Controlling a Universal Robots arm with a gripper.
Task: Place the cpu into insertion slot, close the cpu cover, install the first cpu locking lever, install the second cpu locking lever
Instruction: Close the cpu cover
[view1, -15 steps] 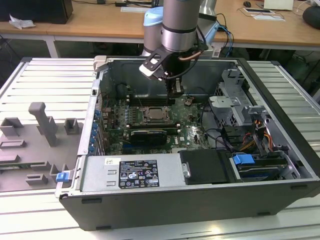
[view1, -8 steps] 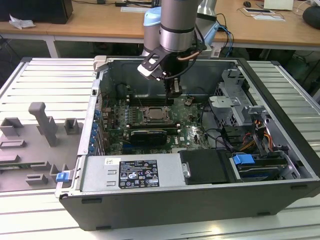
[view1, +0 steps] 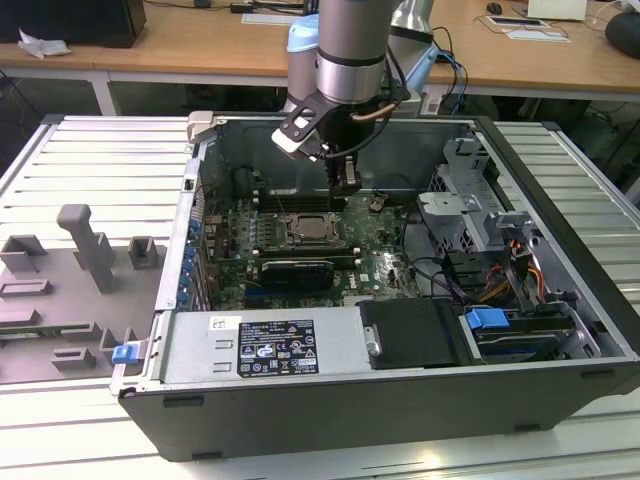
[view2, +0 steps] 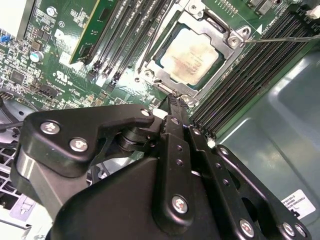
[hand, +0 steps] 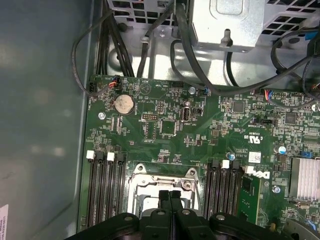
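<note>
Silver-grey metal marks the cpu (view2: 192, 55), seated in the insertion slot (view2: 161, 64) with the cpu cover (view2: 222, 62) lying flat around it. The gripper (view2: 173, 100) hangs at the frame's edge, its fingers (view2: 175, 135) pressed together on nothing I can see. A thin locking lever (view2: 280, 37) juts free from one corner. If a tip slips, it could spring the lever or scrape the memory slots (view2: 235, 95). The arm reaches straight down into the open computer case (view1: 450, 410).

Computer case (view1: 400, 415), power supply (view1: 190, 350)
</note>
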